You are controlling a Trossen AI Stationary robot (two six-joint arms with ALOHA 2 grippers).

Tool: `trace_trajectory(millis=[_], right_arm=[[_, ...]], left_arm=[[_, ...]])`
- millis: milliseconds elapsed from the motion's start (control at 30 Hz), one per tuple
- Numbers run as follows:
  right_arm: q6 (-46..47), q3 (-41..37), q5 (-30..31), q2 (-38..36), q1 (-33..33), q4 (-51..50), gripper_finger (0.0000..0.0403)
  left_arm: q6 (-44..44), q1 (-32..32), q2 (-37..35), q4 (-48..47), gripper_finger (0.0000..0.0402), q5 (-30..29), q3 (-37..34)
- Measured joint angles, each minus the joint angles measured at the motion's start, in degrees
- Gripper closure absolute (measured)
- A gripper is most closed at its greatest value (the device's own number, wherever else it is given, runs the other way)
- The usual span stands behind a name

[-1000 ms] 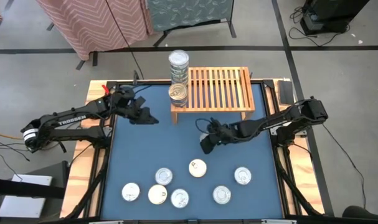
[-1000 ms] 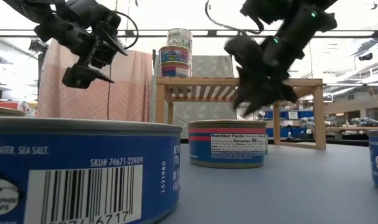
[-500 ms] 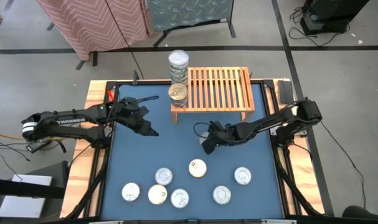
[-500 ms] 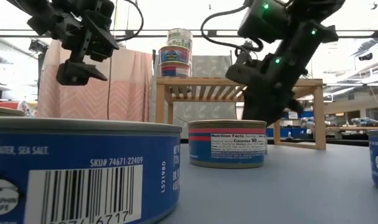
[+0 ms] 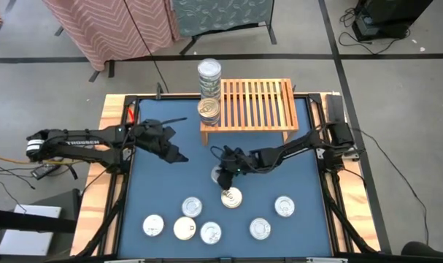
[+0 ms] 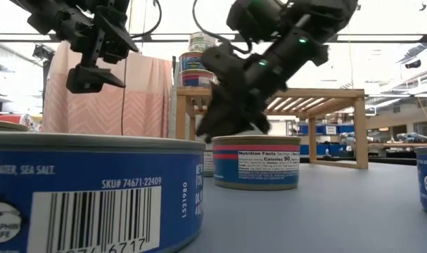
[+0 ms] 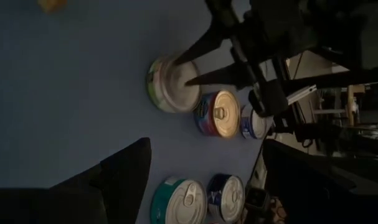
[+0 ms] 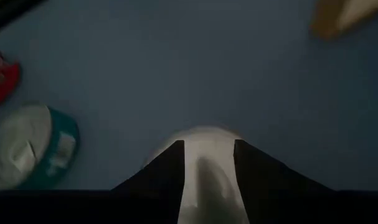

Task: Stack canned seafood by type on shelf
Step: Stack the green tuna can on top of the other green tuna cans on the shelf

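Right gripper point(image 5: 222, 177) at centre of high view, over blue mat point(image 5: 163, 190), just above-left of cream-topped can point(image 5: 232, 198). Fingers partly apart, not clamped on anything. In right wrist view, two dark fingers point(image 8: 170, 171) straddling the pale lid point(image 8: 204, 135), lid visible in the gap between them. In low view, gripper point(image 6: 224, 126) low at upper-left edge of that can point(image 6: 257, 163); cannot tell whether touching. From left wrist view, same finger pair point(image 7: 184, 71) spread over the pale-topped can point(image 7: 176, 93), gold-topped can point(image 7: 218, 114) just beside it.

Left gripper point(image 5: 176, 155) left of centre in high view, over bare mat, well apart from all cans. Fingers wide apart, nothing between them point(image 7: 204, 149). Upper left in low view point(image 6: 93, 77), raised off the table.

Shelf point(image 5: 254, 102) at upper centre of high view, light wood, slatted. Tall can stack point(image 5: 209, 77) at its left end, two more stacked cans at front-left corner. Stack also seen upper centre of low view point(image 6: 199, 60).

Loose cans along lower centre of high view: point(image 5: 192, 207), point(image 5: 154, 225), point(image 5: 185, 228), point(image 5: 210, 232), point(image 5: 260, 229), point(image 5: 284, 207). All flat on mat, lids up. Large blue-labelled can point(image 6: 93, 197) filling lower left of low view. Teal-sided can point(image 8: 27, 146) at left edge of right wrist view.
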Motion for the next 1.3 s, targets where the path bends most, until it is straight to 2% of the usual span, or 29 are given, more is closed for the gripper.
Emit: trace_trajectory(millis=[100,200,367,533,633,733,867,933,1100,1300], right_arm=[[-1.6,2.9,-1.3,0.8,-0.5,0.3,0.0261],[-3.0,4.2,-2.0,-1.6,-0.6,0.7,0.0260],[-2.2,3.5,-1.3,-7.1,-0.6,-4.6,0.0261],[3.3,3.4,-2.9,-7.9,0.4,-9.6,0.0268],[4.3,1.2,-2.5,-7.9,2.4,-9.7,0.0287],[8.1,-4.2,-1.9,-8.1,3.9,-7.2,0.0309],[10.8,-11.8,-1.1,-8.9,5.4,9.9,0.0343],[11.1,-14.2,0.1,-8.9,5.8,15.4,0.0361],[11.0,-17.2,1.7,-8.3,4.8,15.6,0.0398],[10.5,-18.1,1.3,-7.0,3.6,15.3,0.0384]], left_arm=[[0.5,-1.5,0.1,1.8,0.0090,-2.8,0.0],[1.2,-3.4,1.1,5.9,0.0090,-6.5,-0.1],[1.3,-6.7,5.4,23.5,0.0090,-9.1,-5.4],[-6.9,-7.1,8.8,36.2,0.0090,-9.5,-10.6],[-10.7,-7.4,9.8,38.5,0.0090,-9.2,-12.8],[-12.8,-7.8,9.8,41.1,0.0090,-9.5,-14.6],[-14.3,-8.3,9.9,43.6,0.0090,-11.0,-15.9],[-14.3,-8.4,9.8,45.8,0.0090,-11.9,-15.8],[-14.2,-8.7,9.8,47.1,0.0090,-13.7,-15.8],[-14.2,-8.7,10.1,47.8,0.0090,-15.3,-15.8]])
